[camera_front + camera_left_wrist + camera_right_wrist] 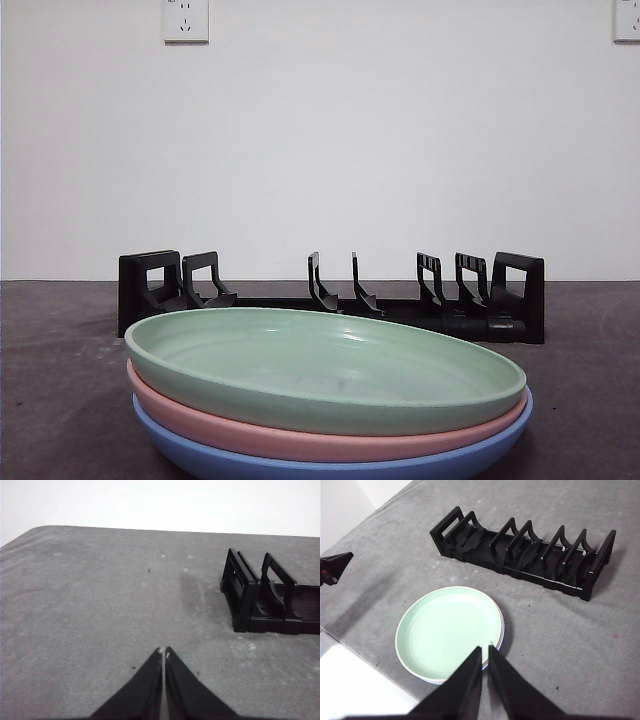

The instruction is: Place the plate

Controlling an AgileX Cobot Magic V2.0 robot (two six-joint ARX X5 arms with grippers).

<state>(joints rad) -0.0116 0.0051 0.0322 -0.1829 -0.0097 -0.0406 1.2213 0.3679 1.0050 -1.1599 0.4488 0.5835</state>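
Observation:
A stack of three plates stands near the front of the table: a green plate on top, a pink plate under it, a blue plate at the bottom. The green plate also shows in the right wrist view. A black slotted plate rack stands behind the stack; it also shows in the right wrist view and in part in the left wrist view. My right gripper is shut and empty, hovering above the stack's edge. My left gripper is shut and empty over bare table beside the rack's end.
The grey table ends at a white wall with sockets. The other arm's black tip shows at the edge of the right wrist view.

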